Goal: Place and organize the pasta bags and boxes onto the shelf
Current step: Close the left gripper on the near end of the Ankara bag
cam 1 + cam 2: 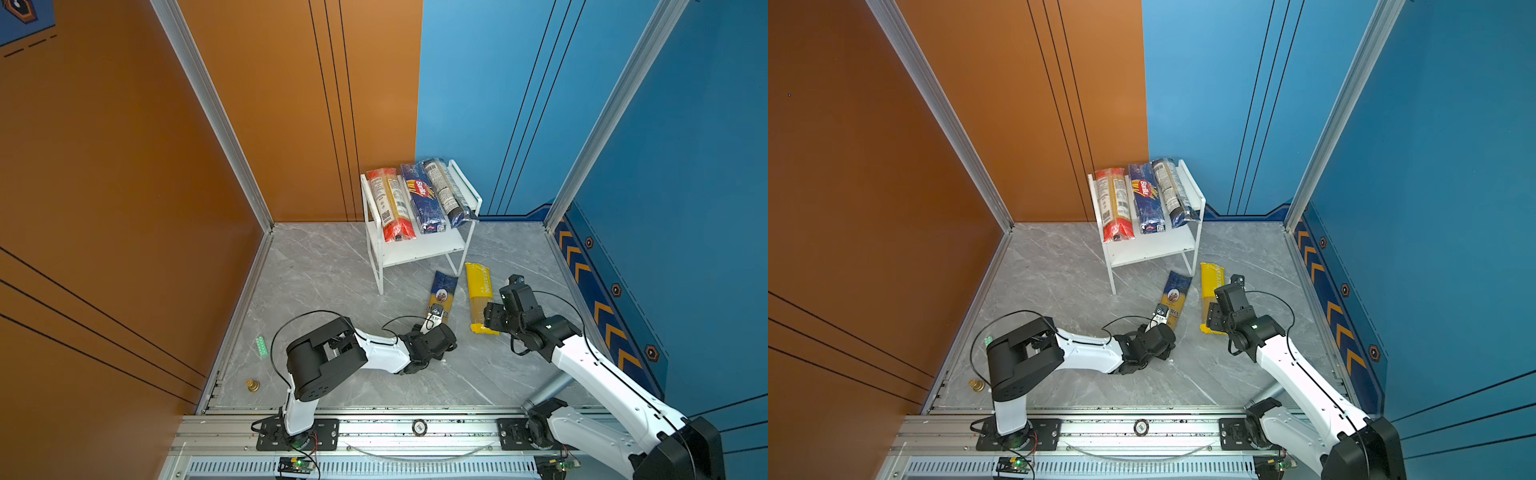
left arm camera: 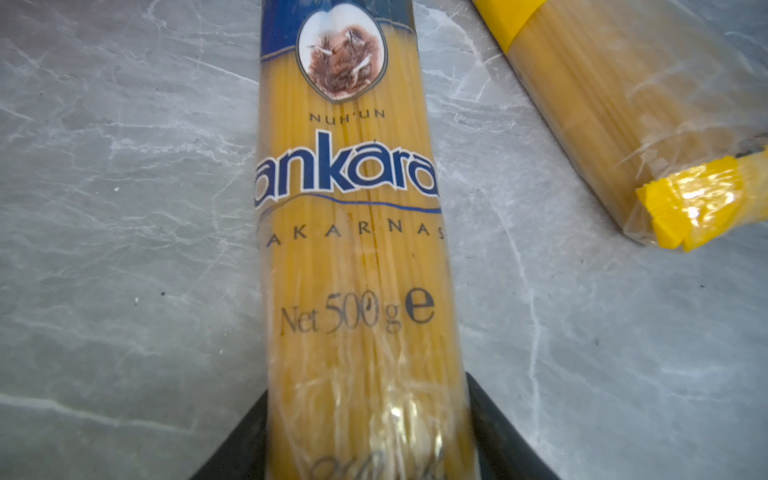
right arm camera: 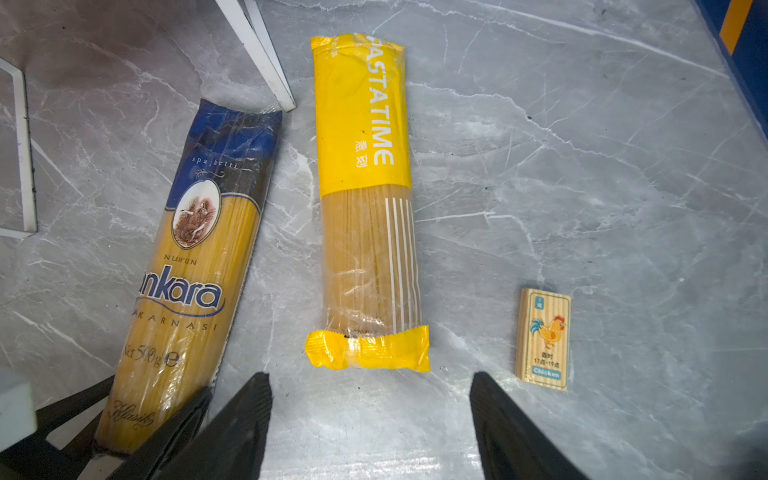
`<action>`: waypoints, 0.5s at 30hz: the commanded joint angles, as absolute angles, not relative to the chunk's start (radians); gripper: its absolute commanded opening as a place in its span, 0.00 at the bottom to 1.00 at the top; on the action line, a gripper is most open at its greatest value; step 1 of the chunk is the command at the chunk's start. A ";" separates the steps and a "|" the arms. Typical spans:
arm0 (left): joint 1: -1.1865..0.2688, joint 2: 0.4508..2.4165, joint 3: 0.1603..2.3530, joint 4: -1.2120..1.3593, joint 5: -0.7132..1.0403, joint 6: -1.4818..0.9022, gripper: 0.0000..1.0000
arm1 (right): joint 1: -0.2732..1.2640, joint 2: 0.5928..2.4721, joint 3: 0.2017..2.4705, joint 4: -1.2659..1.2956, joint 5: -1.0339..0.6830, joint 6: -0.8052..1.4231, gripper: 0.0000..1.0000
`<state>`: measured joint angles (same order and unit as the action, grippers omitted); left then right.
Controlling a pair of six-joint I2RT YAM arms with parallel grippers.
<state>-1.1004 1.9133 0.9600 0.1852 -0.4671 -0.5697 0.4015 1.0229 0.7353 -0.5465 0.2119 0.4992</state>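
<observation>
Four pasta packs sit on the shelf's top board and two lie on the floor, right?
No, three sit on the shelf's top board: the red-ended pack, the Barilla pack and the clear dark-labelled pack, as both top views show. Two lie on the floor.

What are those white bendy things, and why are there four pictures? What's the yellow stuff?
Those are two robot arms, a left arm and a right arm, each ending in a pinching tool. Two pictures look down on everything from above; the other two come from little cameras on the arms' wrists. On the grey table stands a white shelf with three spaghetti packs on its top board. Two more lie on the table: the blue-and-yellow Ankara pack and the yellow Pastatime pack. The left tool pinches the Ankara pack's near end. The right tool is open and empty, by the yellow pack's end. A wooden chicken block lies nearby.
</observation>
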 commanded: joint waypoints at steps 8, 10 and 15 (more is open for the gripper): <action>-1.095 1.942 0.935 0.078 -0.420 -0.592 0.41 | 0.394 1.000 0.730 -0.558 0.202 0.522 0.74; -1.095 1.945 0.936 0.078 -0.417 -0.599 0.40 | 0.394 1.000 0.730 -0.558 0.203 0.520 0.74; -1.094 1.949 0.936 0.083 -0.410 -0.619 0.39 | 0.391 1.002 0.733 -0.558 0.201 0.517 0.74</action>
<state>-1.1004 1.9083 0.9600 0.1860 -0.4717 -0.5953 0.3988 1.0153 0.7353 -0.5465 0.2089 0.5030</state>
